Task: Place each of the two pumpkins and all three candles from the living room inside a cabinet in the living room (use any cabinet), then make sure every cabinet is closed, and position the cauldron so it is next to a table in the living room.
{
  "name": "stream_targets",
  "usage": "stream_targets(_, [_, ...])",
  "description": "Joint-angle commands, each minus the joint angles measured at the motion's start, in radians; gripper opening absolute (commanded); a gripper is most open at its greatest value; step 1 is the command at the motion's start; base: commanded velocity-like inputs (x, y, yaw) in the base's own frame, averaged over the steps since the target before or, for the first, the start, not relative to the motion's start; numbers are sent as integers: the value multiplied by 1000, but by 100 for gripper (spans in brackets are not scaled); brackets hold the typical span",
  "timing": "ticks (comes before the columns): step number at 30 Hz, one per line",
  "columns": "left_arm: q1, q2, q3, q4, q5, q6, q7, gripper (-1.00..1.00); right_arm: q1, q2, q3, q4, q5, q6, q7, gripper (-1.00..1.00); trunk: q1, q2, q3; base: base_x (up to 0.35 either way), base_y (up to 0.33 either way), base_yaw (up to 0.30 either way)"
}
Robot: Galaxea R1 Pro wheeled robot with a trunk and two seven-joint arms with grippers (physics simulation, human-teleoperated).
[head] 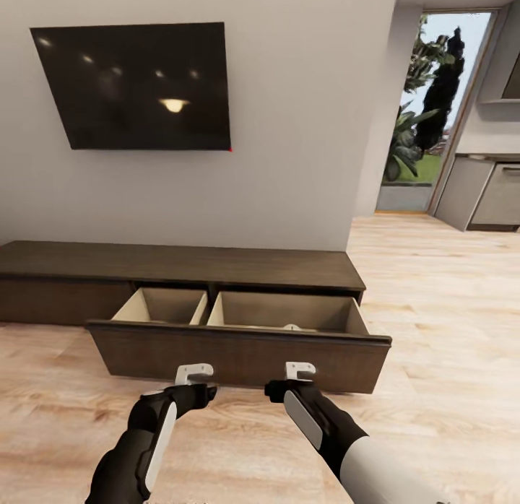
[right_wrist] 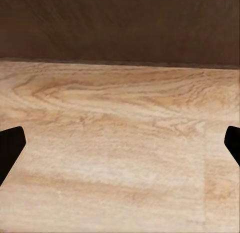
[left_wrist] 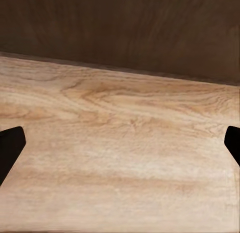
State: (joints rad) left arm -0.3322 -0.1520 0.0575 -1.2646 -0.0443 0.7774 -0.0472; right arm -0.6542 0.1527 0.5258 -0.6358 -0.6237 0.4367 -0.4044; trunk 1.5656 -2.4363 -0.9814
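Cabinet (head: 180, 266) drawer front (head: 238, 356) lying crosswise just ahead of left pincer (head: 193, 375) and right pincer (head: 299, 371), both gaping wide, gripping nothing, equally near.

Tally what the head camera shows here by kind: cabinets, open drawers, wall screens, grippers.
Cabinet: 1
Open drawer: 1
Wall screen: 1
Grippers: 2, left gripper and right gripper
Total: 5

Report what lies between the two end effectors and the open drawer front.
Bare wood floor separates the left end effector and right end effector from the drawer front, per wrist views.
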Motion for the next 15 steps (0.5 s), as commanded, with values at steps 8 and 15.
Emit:
stream_targets(8, [-1, -1, 1, -1, -4, 9, -5, 100, -1, 5, 5, -2, -10, 15, -8, 100, 0, 0, 1, 0, 0, 280])
stream_targets(15, [-1, -1, 1, -2, -3, 20, -5, 100, -1, 7, 5, -2, -11, 23, -6, 100, -12, 21, 10, 0, 0, 287])
